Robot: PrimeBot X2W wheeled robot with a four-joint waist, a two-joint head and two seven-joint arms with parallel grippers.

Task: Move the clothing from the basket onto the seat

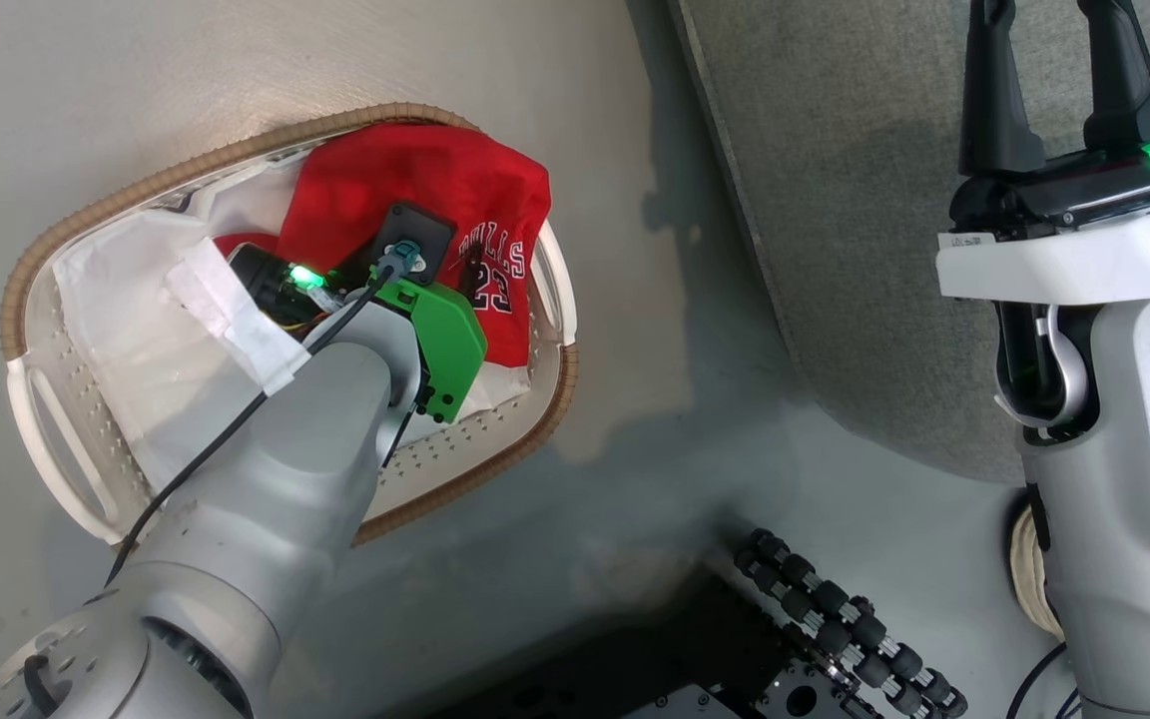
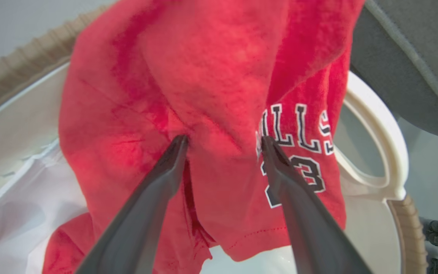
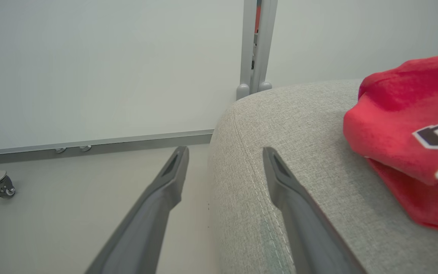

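Head view: shows the left arm [image 1: 305, 469] reaching into the basket [image 1: 236, 150] holding a red jersey [image 1: 415, 190] bunched on the white liner [image 1: 126, 330], and the right gripper [image 1: 1054, 60] over the grey seat [image 1: 864, 200]. Left wrist view: shows the left gripper [image 2: 224, 142] spread wide, both tips pressed into that jersey. Right wrist view: shows open, empty fingers at the seat edge, near a second red jersey [image 3: 405, 125] lying on it.

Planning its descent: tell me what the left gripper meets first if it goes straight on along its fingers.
The jersey in the basket. The left gripper, open, looks right at the red fabric, straddling a fold beside the lettering; whether it touches is unclear.
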